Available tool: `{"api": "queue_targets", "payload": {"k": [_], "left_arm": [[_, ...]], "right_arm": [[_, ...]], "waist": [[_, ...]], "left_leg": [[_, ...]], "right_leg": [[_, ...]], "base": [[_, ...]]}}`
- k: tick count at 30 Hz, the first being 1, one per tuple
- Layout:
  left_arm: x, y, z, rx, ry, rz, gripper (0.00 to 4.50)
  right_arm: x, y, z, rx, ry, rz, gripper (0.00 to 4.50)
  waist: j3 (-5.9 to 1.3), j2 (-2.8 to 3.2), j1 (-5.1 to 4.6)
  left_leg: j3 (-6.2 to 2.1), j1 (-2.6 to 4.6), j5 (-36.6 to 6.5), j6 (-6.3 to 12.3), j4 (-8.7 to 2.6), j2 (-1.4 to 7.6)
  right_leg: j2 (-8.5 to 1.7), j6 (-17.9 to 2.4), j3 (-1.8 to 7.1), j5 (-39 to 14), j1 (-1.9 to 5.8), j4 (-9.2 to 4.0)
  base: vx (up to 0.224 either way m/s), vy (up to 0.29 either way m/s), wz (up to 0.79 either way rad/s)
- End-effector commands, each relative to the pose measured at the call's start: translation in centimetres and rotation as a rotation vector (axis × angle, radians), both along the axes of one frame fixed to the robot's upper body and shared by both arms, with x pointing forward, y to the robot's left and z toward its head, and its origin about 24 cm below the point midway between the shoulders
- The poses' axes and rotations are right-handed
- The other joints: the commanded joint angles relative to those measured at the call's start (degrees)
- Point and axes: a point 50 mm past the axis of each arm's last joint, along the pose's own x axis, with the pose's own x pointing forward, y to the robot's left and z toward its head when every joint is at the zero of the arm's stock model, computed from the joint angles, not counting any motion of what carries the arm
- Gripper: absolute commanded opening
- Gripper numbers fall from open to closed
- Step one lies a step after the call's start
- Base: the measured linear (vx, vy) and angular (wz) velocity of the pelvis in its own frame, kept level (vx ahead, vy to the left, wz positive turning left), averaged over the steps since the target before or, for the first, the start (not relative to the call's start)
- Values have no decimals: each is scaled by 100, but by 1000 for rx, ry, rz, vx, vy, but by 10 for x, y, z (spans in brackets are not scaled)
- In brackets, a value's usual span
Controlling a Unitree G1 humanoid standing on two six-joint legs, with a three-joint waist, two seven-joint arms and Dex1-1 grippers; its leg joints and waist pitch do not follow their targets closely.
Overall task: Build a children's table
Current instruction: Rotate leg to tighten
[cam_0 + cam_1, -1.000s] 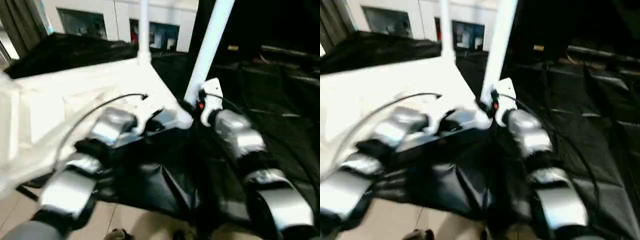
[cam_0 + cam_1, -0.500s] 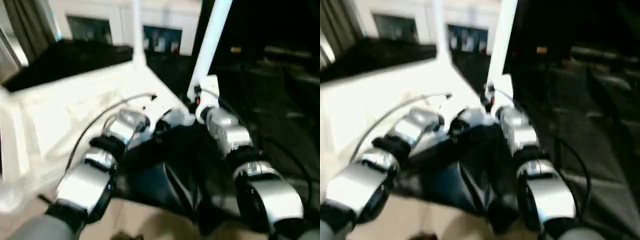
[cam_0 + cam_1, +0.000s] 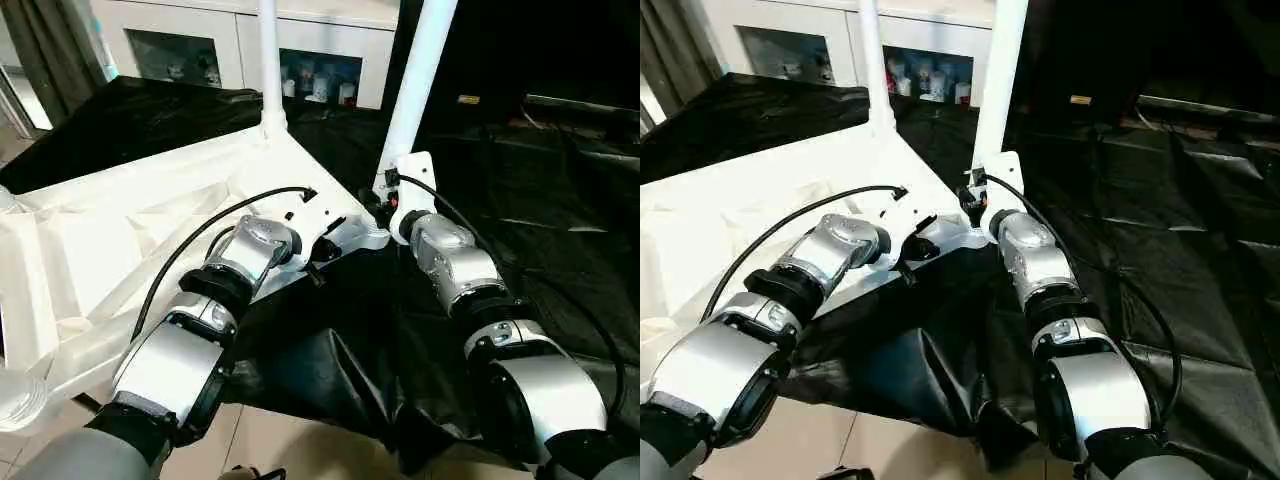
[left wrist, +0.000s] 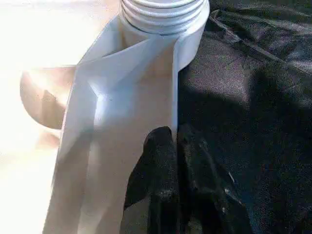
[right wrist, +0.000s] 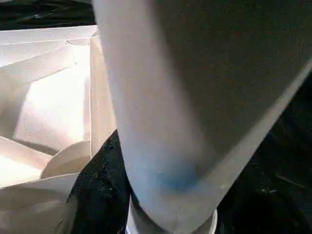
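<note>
The children's table top (image 3: 120, 240) lies upside down on a black cloth, its white ribbed underside facing up. Two white legs stand upright in corner sockets: a far leg (image 3: 268, 60) and a near leg (image 3: 415, 90). My left gripper (image 3: 322, 248) is shut on the thin rim of the table top (image 4: 173, 97), just short of the near corner socket (image 4: 163, 12). My right gripper (image 3: 385, 205) sits at the base of the near leg (image 5: 161, 122), closed around it, with the fingers mostly hidden behind the leg.
A black cloth (image 3: 520, 180) covers the ground to the right and behind. A white cabinet with glass doors (image 3: 190, 50) stands at the back. Tiled floor (image 3: 270, 440) shows at the near edge, with a ribbed white corner socket of the table top at the near left.
The whole picture has shifted and steadied, so the camera moved. Both grippers keep their places, on the table top's rim and on the near leg.
</note>
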Motion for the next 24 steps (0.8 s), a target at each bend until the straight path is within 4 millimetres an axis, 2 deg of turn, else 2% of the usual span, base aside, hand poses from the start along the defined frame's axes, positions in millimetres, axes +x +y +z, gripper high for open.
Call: {"api": "queue_targets", "payload": {"k": [1,5,6,8,9,10,12,14,16,17,20,21,24], "left_arm": [[3,-13,10,-9,-54,-22,0],[3,-13,10,-11,-52,-25,0],[3,-12,10,-14,-50,-25,0],[3,-12,10,-18,-46,-28,0],[3,-12,10,-18,-46,-28,0],[3,-12,10,-19,-45,-30,0],[2,-12,10,-20,-43,-40,0],[2,-12,10,-21,-43,-45,0],[2,-11,10,-21,-43,-54,0],[2,-11,10,-21,-44,-59,0],[2,-11,12,-27,-53,-78,0],[1,-11,12,-33,-61,-96,0],[1,-11,12,-34,-59,-107,0]], "right_arm": [[-43,27,-78,-20,365,117,187],[-42,25,-78,-30,359,125,187],[-41,26,-76,-17,358,128,222],[-40,26,-75,-9,355,130,257],[-40,26,-75,-9,355,130,260],[-40,26,-74,-9,354,130,266],[-39,25,-72,-5,348,128,292],[-38,25,-71,-2,343,128,305],[-37,25,-69,3,328,132,315],[-36,25,-67,16,316,136,339],[-32,27,-59,66,273,166,352],[-30,28,-54,88,248,187,377],[-29,26,-50,84,225,210,390]], "waist": [[-105,22,-29],[-95,16,-36],[-93,17,-38],[-97,16,-39],[-106,22,-46],[-136,21,-30],[-131,34,-48],[-121,33,-52],[-125,31,-45],[-122,28,-45],[-121,24,-47],[-128,23,-44],[-140,34,-49]], "left_leg": [[-151,45,-2405,51,-435,353],[-169,31,-2440,45,-451,359],[-172,38,-2493,34,-453,360],[-176,35,-2503,30,-453,360],[-179,20,-2464,32,-450,360],[-173,5,-2281,39,-453,371],[-148,-30,-2078,65,-457,378],[-131,-3,-2171,64,-446,374],[-141,-17,-2177,56,-451,379],[-141,-16,-2195,60,-450,379],[-145,-19,-2237,74,-449,382],[-145,-30,-2142,98,-451,388],[-131,-35,-1977,120,-443,393]], "right_leg": [[-456,-904,353,-2430,-40,-640],[-464,-815,353,-2623,-49,-654],[-465,-790,354,-2705,-60,-664],[-472,-762,358,-2763,-66,-672],[-477,-790,359,-2726,-60,-667],[-475,-807,358,-2456,-33,-649],[-440,-961,338,-1904,-15,-594],[-449,-1013,347,-1955,-38,-605],[-465,-1011,348,-2062,-17,-611],[-467,-994,351,-2117,-22,-616],[-479,-957,355,-2233,-24,-630],[-477,-970,357,-2140,-12,-622],[-465,-1075,354,-1811,5,-584]], "base": [[0,0,0],[0,0,0],[0,0,0],[0,0,0],[0,0,0],[0,0,0],[0,0,0],[0,0,0],[0,0,0],[0,0,0],[0,0,0],[0,0,0],[0,0,0]]}}
